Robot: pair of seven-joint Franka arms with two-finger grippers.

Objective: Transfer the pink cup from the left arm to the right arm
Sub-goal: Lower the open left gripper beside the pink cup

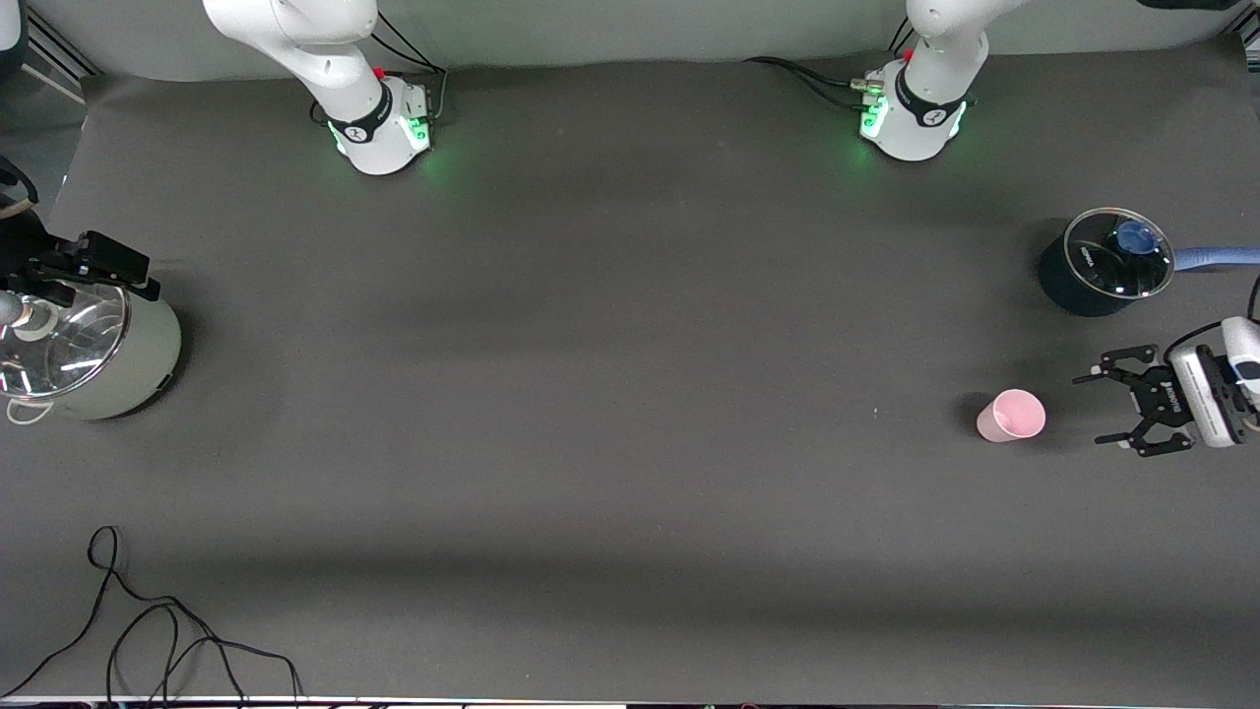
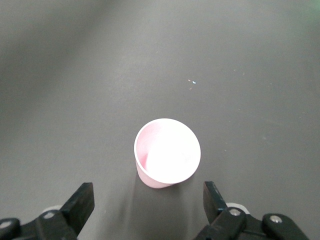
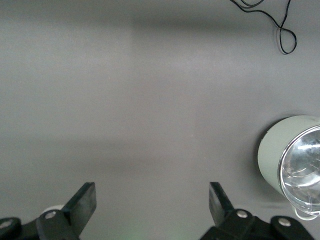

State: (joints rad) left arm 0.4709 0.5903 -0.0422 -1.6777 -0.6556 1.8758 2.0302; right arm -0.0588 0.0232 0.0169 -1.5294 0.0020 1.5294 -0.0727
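Observation:
The pink cup stands upright on the dark table toward the left arm's end, its open rim up. In the left wrist view the cup is just ahead of the jaws and centred between them. My left gripper is raised beside the cup, on the side toward the table's end. It is open and empty, and shows in its own view. My right gripper waits at the right arm's end, high up and to the side of a grey-green pot. It is open and empty.
A dark blue pot with a glass lid and a blue handle stands farther from the front camera than the cup. A grey-green pot with a glass lid stands at the right arm's end. A black cable lies near the front edge.

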